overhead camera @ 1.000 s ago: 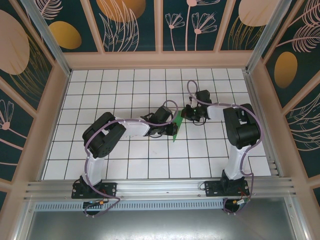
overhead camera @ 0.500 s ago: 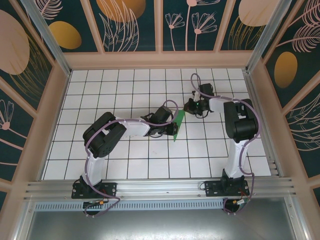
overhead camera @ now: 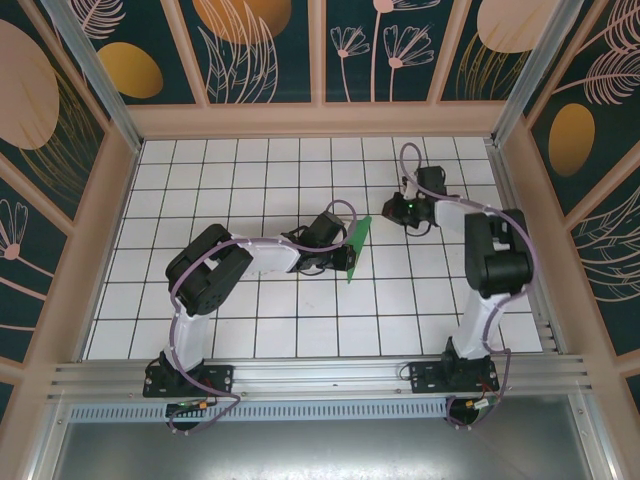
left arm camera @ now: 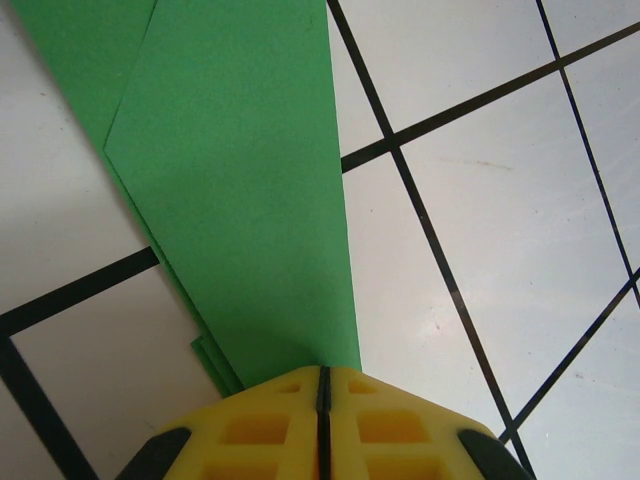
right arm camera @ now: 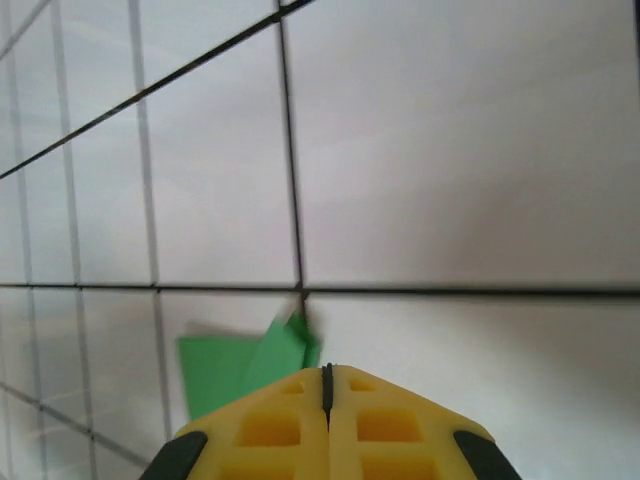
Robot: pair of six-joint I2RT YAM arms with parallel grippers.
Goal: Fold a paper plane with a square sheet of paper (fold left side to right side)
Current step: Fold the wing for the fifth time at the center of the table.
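The green paper is folded into a slim, pointed wedge, the paper plane [overhead camera: 358,245], lying flat near the middle of the tiled floor. My left gripper [overhead camera: 347,258] is shut and pressing on its lower part. In the left wrist view the folded layers [left arm camera: 235,190] run out from under the closed yellow fingertips [left arm camera: 280,420]. My right gripper [overhead camera: 387,212] hangs to the right of the plane's upper tip, apart from it and shut on nothing. In the right wrist view the plane [right arm camera: 240,365] is blurred beyond the closed fingertips [right arm camera: 380,425].
White floor tiles [overhead camera: 250,170] with black grid lines spread around both arms. Patterned walls enclose the back and sides [overhead camera: 320,50]. A metal rail [overhead camera: 320,375] carrying the arm bases runs along the near edge.
My right gripper has drawn back to the right, away from the paper plane's upper tip, staying shut. The left gripper and the plane have kept their place.
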